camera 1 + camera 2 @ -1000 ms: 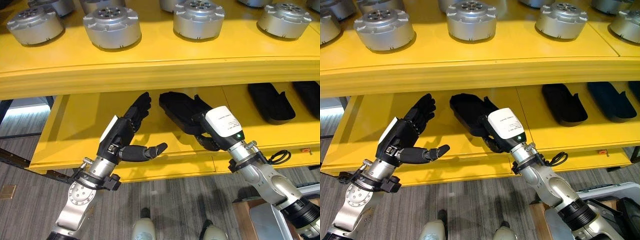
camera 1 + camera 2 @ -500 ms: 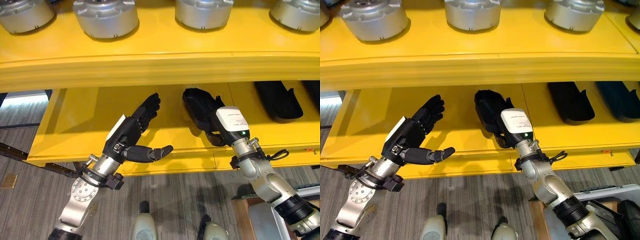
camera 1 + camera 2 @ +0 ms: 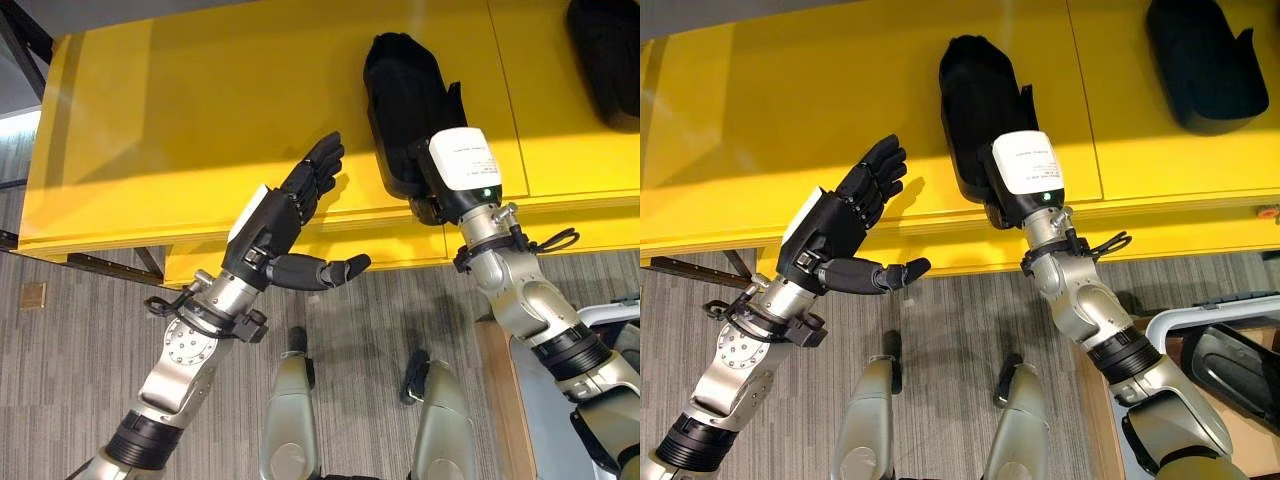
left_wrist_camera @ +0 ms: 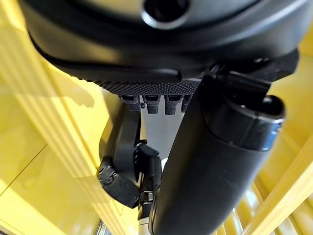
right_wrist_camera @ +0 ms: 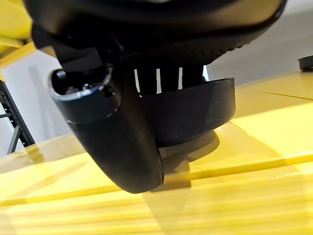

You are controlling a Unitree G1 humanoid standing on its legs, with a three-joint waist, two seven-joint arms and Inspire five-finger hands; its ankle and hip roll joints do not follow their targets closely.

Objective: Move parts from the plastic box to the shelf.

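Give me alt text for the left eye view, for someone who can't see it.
The robot's right hand grips the near end of a black tray-shaped part held just above a yellow shelf. Its left hand is raised open beside it, fingers straight over the shelf's front edge. Another black part lies at the far right.

Yellow shelf [image 3: 180,110] with black parts [image 3: 405,105]

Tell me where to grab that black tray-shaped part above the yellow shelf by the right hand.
Probably by its near end wall, coming from the shelf's front edge. The black part is held lengthwise above the yellow shelf, hollow side up, near end at the edge, where the right hand already meets it. The left hand hovers open alongside.
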